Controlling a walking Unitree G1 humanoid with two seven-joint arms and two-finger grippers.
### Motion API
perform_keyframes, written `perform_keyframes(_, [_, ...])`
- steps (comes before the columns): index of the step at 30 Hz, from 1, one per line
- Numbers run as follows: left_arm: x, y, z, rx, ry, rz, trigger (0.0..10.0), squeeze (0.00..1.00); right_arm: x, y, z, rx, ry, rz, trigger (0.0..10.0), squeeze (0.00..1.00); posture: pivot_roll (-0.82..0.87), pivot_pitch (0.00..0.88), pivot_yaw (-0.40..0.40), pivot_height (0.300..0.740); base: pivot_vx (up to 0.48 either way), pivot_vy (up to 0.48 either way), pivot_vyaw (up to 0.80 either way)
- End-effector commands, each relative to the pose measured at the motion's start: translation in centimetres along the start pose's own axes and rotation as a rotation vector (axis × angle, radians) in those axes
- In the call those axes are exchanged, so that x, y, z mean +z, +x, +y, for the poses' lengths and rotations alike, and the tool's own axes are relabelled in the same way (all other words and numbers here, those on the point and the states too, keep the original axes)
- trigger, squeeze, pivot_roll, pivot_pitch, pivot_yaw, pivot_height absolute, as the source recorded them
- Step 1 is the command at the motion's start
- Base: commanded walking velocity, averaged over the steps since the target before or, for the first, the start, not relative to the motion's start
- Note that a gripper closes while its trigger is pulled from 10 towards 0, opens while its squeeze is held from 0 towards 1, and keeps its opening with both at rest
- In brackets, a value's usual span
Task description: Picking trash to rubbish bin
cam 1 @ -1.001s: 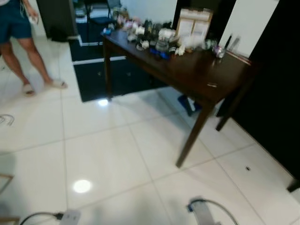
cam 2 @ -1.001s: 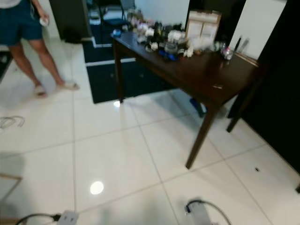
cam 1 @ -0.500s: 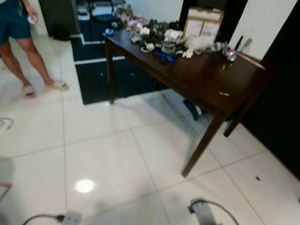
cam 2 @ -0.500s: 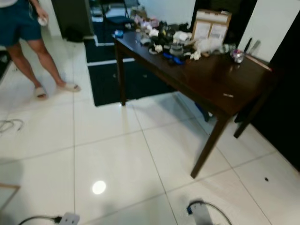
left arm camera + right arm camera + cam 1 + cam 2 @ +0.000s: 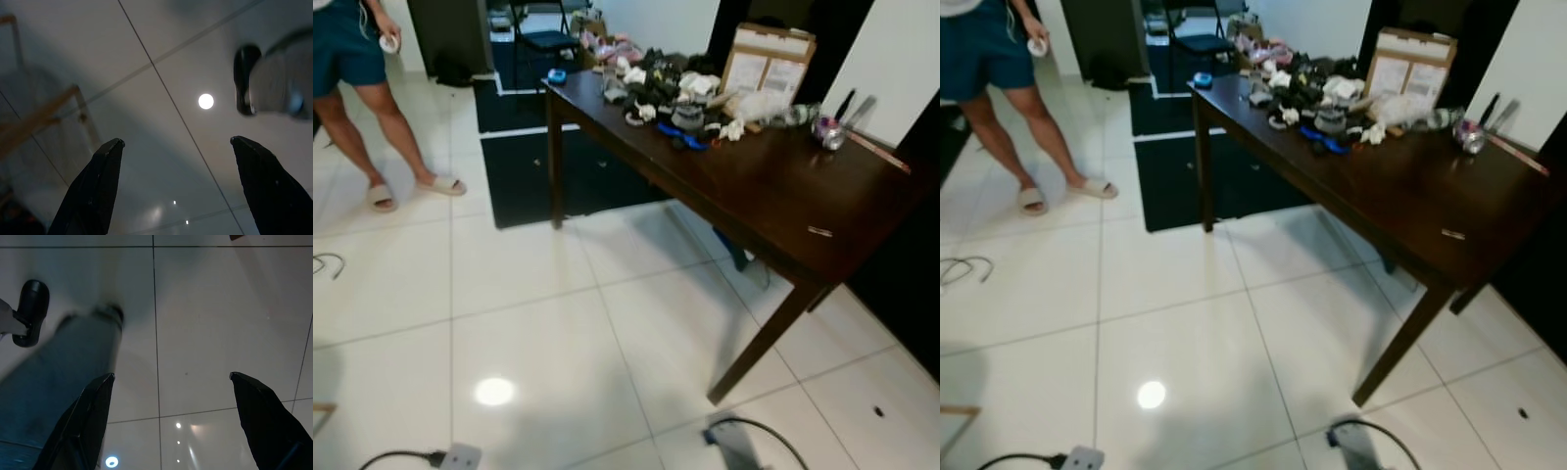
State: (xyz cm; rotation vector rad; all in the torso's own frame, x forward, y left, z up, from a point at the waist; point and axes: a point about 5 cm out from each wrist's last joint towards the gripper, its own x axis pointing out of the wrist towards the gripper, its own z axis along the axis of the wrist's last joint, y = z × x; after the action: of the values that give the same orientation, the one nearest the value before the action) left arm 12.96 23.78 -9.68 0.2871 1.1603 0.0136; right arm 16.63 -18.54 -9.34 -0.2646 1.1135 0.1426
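- Left eye view puts a person (image 5: 352,59) at your far left, standing on the white tiled floor (image 5: 529,323) in blue shorts and pale slippers, a small white item in one hand (image 5: 387,43).
- Your left gripper (image 5: 178,147) hangs over the tiles with its two black fingers spread wide and nothing between them; a pale wooden frame (image 5: 44,112) lies below it.
- You have a dark mat (image 5: 524,162) on the floor behind the far left table leg.
- Centre to right, a dark wooden table (image 5: 773,196) carries a heap of small mixed clutter (image 5: 671,88) at its far end; whether any of it is trash you cannot tell. A cardboard box (image 5: 769,61) stands just behind the heap.
- No rubbish bin can be made out.
- Your right gripper (image 5: 173,382) hangs likewise over bare tiles, fingers wide apart and empty.
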Motion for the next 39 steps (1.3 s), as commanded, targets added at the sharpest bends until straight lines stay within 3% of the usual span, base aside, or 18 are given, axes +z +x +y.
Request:
perform_keyframes(1, [-0.71,-0.08,0.00,-0.002,0.006,0.020,10.0,0.00,-0.80,-0.12,-0.71,-0.018,-0.003,0.024,10.0,0.00,0.16,0.073,-0.042,0.740,0.281,0.000,0.00])
perform_keyframes(39, [-1.09,-0.10,-0.57,-0.008,0.003,0.032,10.0,0.00,-0.72,-0.14,-0.99,-0.011,-0.033,0.020,10.0,0.00,0.16,0.068,-0.049,0.740,0.415,0.000,0.00])
